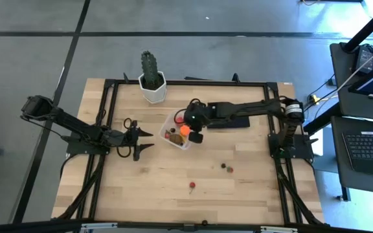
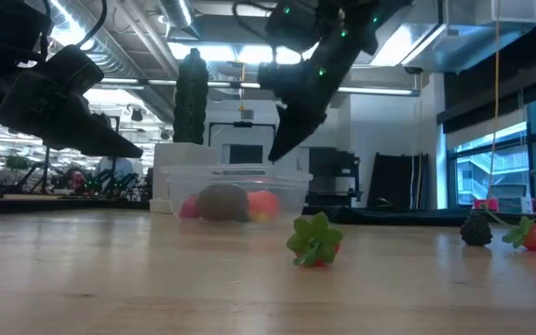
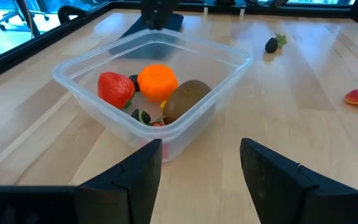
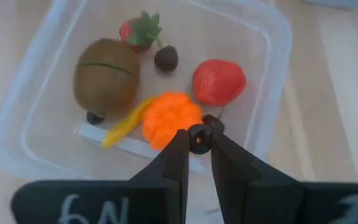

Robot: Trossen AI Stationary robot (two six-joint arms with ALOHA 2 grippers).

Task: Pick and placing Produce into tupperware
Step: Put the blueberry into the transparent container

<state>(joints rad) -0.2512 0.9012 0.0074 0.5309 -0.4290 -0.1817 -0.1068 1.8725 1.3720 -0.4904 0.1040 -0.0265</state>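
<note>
Between the right jaws [image 4: 197,138], directly above the tupperware [image 4: 272,37], sits a small dark round piece, pinched at the very tips; the jaws stand nearly closed on it. Seen from the right wrist, it looks like a berry, though its exact kind cannot be told. The hold at the tips probably lets it drop cleanly once the jaws part, and the position over the open container suggests release is the step in hand.

Below the jaws, inside the tupperware: orange ball [image 4: 171,117], red piece [image 4: 219,81], brown lump [image 4: 106,76], yellow sliver [image 4: 124,126], a small strawberry [image 4: 138,31] with green leaves, and a dark berry [image 4: 166,58]. All rest on the container floor, clustered and partly touching.

Left jaws [image 3: 201,158] wait just beside the tupperware on the side away from the right arm, about half open and holding nothing. They are pointed at the container wall without touching it, probably parked clear of the drop.

Farther from the tupperware on the bare worktop [image 1: 238,194], produce is still loose: a red piece with green leaves [image 1: 192,186], and a dark berry beside a strawberry [image 1: 227,168]. These lie well apart from the container, toward the front edge.

Cactus [image 1: 149,70] in its white pot stands behind the tupperware, apart from it.
</note>
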